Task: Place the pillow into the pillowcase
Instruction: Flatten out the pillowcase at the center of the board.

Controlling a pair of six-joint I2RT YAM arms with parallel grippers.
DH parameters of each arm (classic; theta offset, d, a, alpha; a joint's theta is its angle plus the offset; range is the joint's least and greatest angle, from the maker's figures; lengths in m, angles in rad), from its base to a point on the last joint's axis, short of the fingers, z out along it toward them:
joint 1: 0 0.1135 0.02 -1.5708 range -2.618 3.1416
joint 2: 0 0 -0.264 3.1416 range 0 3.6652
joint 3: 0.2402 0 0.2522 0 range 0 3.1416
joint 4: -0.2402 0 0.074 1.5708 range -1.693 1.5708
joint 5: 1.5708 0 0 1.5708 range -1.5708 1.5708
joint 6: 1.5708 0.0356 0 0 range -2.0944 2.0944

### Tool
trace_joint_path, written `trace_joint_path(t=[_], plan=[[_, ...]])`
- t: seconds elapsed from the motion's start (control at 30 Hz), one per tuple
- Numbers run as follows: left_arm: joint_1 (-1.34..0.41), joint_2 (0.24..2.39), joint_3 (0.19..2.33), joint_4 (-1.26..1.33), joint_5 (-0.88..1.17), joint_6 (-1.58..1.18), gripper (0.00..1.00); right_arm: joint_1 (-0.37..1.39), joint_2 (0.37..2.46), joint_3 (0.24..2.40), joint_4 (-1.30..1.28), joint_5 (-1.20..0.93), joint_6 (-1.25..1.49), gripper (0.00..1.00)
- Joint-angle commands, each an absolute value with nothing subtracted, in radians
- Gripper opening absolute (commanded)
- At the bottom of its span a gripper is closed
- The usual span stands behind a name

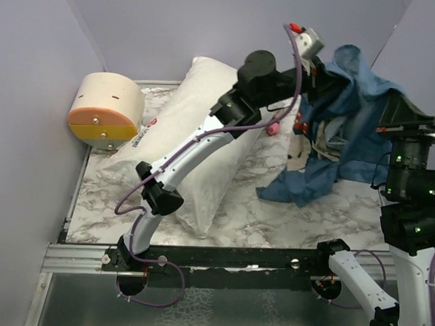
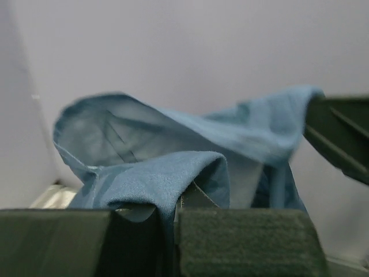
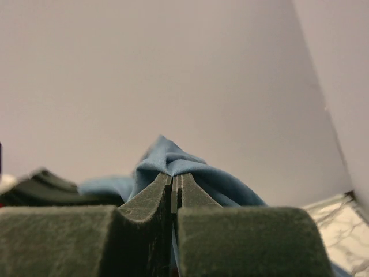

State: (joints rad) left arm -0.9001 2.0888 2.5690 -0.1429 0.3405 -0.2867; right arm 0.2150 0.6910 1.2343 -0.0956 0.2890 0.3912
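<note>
The marble-patterned table (image 1: 287, 215) is standing between pale lilac walls. The left pincer (image 2: 168, 225) is clamping a fold of the thin blue fabric pillowcase (image 1: 354, 139). The right pincer (image 3: 174, 193) is pinching another edge, its pads closed tight on the cloth. The pillowcase is hanging between both pincers and trailing down to the table. The plump white rectangular pillow (image 1: 183, 126) is lying left of and below the left pincer.

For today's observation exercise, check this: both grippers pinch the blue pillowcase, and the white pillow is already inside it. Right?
No. The top external view shows the pillow lying outside the pillowcase, on the table beside it. The left gripper and right gripper do pinch it.
</note>
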Motion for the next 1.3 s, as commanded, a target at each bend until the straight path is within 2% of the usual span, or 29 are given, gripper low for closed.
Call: trace_joint_path(t=[0.0,0.17,0.27,0.4,0.5,0.63,0.73,0.83,0.97,1.03,1.1,1.27], plan=[[-0.968,2.141,2.588,0.077,0.419,-0.392,0.00,0.215,0.739,1.327,-0.028,0.477,0.233,0.01],[-0.927,2.129,2.525,0.130,0.344,-0.421,0.00,0.215,0.794,1.338,0.036,0.522,0.154,0.01],[-0.858,2.116,2.483,0.110,0.350,-0.462,0.00,0.215,0.846,1.321,0.049,0.437,0.145,0.01],[-0.744,2.025,2.259,0.010,0.345,-0.466,0.00,0.215,0.899,1.226,-0.011,0.125,0.197,0.01],[-0.636,1.905,2.007,-0.098,0.325,-0.440,0.00,0.216,0.855,1.072,-0.030,-0.121,0.262,0.01],[-0.544,1.771,1.751,-0.248,0.307,-0.373,0.00,0.219,0.805,0.820,0.084,-0.520,0.376,0.01],[-0.509,1.706,1.648,-0.318,0.302,-0.331,0.00,0.258,0.788,0.717,0.056,-0.606,0.361,0.04],[-0.499,1.658,1.592,-0.359,0.282,-0.305,0.00,0.282,0.769,0.712,-0.075,-0.533,0.281,0.25],[-0.495,1.649,1.565,-0.389,0.253,-0.296,0.00,0.282,0.772,0.791,-0.164,-0.418,0.253,0.66],[-0.495,1.636,1.547,-0.385,0.243,-0.297,0.00,0.281,0.788,0.829,-0.175,-0.313,0.278,0.82],[-0.495,1.615,1.524,-0.373,0.241,-0.299,0.00,0.281,0.836,0.866,-0.187,-0.218,0.287,0.90],[-0.495,1.565,1.502,-0.379,0.248,-0.289,0.00,0.279,1.007,0.921,-0.211,-0.123,0.299,0.92]])
